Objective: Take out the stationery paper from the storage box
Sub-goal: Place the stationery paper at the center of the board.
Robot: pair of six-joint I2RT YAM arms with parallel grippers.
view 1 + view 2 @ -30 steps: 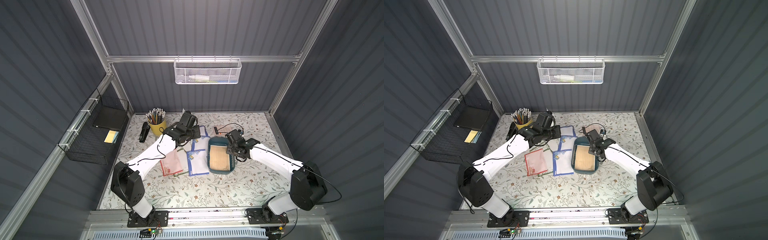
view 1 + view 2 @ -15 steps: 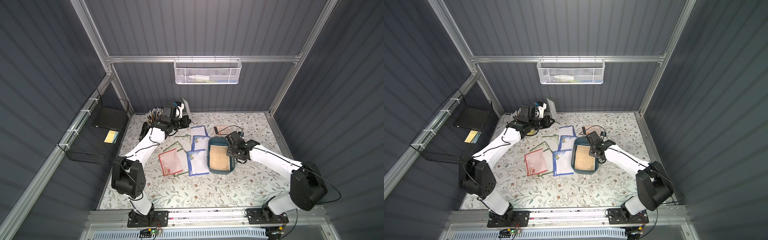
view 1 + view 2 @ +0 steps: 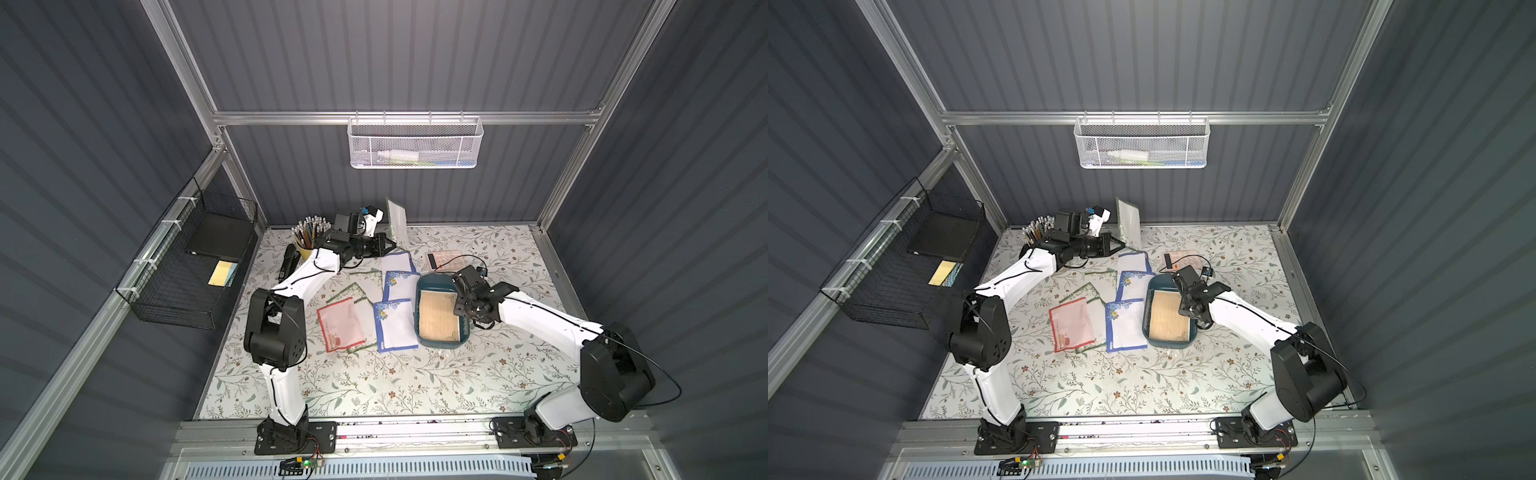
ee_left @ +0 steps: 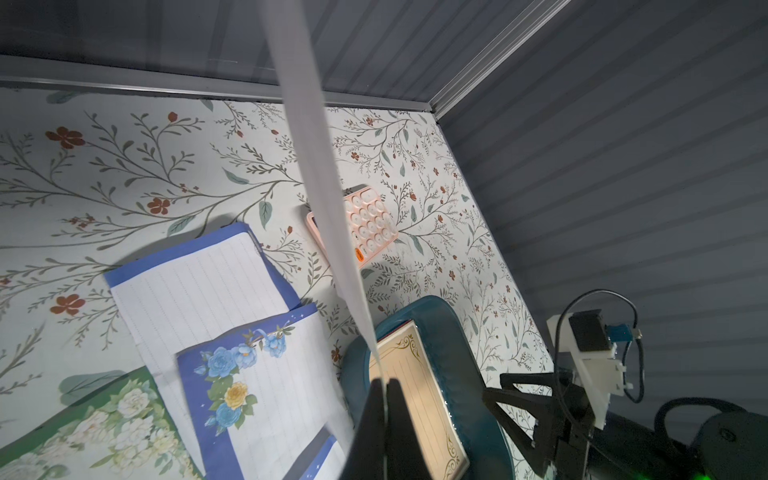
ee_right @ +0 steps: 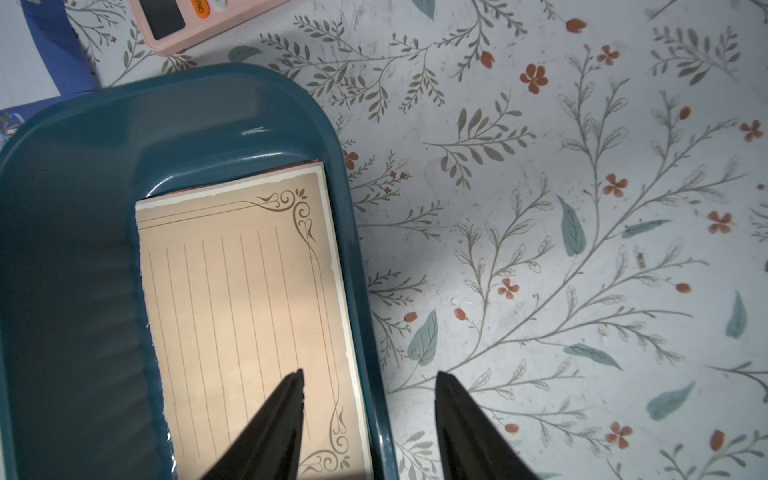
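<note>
Jaws of L gripper (image 4: 384, 380) pinch sheet (image 4: 316, 166), edge-on, border prob. green

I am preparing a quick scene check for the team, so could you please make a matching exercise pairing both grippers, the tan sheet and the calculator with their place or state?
Things:
1. left gripper
2. right gripper
3. tan sheet
4. calculator

Places or states:
A. lying in the storage box
B. shut on a lifted sheet
C. on the table, outside the box
D. open, a finger either side of the box's wall

Pairs: 1-B, 2-D, 3-A, 4-C
</note>
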